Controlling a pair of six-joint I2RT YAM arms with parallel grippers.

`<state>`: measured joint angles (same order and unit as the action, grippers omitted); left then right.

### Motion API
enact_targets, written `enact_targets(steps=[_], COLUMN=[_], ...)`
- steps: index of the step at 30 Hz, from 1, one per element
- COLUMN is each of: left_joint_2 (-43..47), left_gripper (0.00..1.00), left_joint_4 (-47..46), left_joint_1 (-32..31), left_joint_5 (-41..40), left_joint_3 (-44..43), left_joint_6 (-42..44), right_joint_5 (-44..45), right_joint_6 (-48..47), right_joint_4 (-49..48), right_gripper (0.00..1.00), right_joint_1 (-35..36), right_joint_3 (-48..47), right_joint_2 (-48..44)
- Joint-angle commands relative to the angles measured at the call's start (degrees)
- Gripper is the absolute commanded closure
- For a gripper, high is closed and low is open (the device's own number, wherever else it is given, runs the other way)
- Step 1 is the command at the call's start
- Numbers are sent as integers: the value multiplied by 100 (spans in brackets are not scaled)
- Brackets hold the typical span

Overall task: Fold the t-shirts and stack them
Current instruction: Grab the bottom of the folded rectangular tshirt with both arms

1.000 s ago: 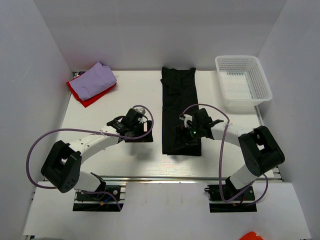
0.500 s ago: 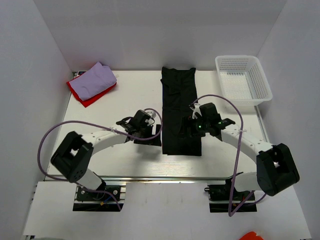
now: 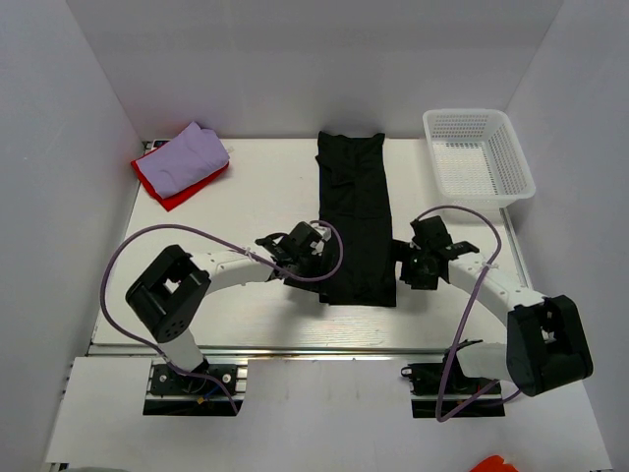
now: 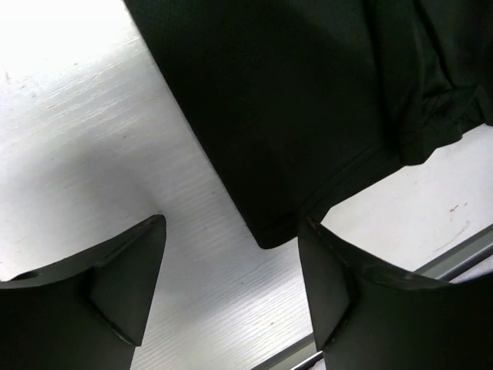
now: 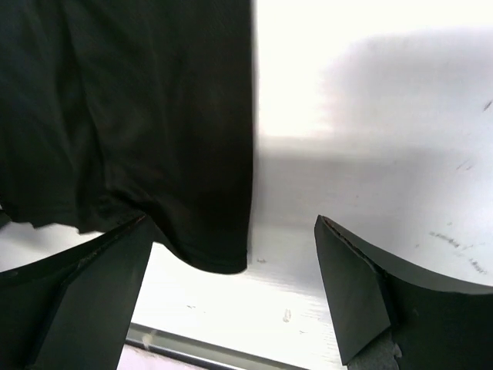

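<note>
The black t-shirt lies folded into a long narrow strip down the middle of the table. My left gripper is open and empty at the strip's left edge near its front end; the near-left corner of the black t-shirt lies just ahead of the gap of the left gripper. My right gripper is open and empty at the right edge; the near-right corner of the black t-shirt lies ahead of the gap of the right gripper. The lavender t-shirt lies on the red t-shirt at the back left.
A white mesh basket stands at the back right. The table's metal front rail runs close in front of the shirt's near end and shows in both wrist views. Purple cables loop over both arms.
The left gripper has moved right to the shirt's left edge. The right gripper has moved off the top of the shirt to its right edge. The shirt has not shifted.
</note>
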<state>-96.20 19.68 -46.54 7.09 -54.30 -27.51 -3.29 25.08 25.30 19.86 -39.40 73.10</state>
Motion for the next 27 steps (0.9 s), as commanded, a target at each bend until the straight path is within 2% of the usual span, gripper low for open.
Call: enact_targets(steps=[1, 10, 12, 13, 16, 17, 18, 21, 23, 24, 26, 27], left_joint_2=[-171, -417, -470, -470, -627, -689, -689, -628, -567, -566, -566, -566], left_gripper=[23, 48, 48, 52, 59, 64, 64, 65, 78, 85, 100, 100], left_joint_4=[124, 483, 484, 484, 501, 554, 554, 554, 502, 502, 571, 624], left_joint_1=[-127, -495, -548, -549, -601, -601, -601, -654, -654, -654, -654, -654], left_joint_5=[-217, -402, -402, -402, -297, -296, -227, -103, -33, -33, -32, -32], left_joint_3=[-72, -19, 33, 34, -53, -124, -124, 33, 113, 165, 166, 114], left_joint_6=[-114, -167, -167, -167, -167, -167, -167, -167, -167, -167, -167, -167], right_joint_5=[-250, -1156, -1218, -1227, -1323, -1402, -1446, -1534, -1561, -1587, -1701, -1710], right_joint_6=[-38, -12, -3, -21, -3, 14, 49, 102, 155, 138, 102, 102], right_joint_4=[239, -200, -236, -323, -359, -342, -359, -324, -333, -376, -359, -359], right_gripper=[10, 21, 25, 27, 43, 48, 53, 59, 68, 81, 96, 100], right_joint_1=[-43, -52, -44, -43, -61, -61, -61, -61, -61, -52, -43, -69], right_joint_3=[177, 556, 582, 591, 618, 635, 661, 801, 854, 881, 890, 899], right_joint_2=[-155, 186, 222, 257, 257, 205, 187, 55, -23, -24, -85, -129])
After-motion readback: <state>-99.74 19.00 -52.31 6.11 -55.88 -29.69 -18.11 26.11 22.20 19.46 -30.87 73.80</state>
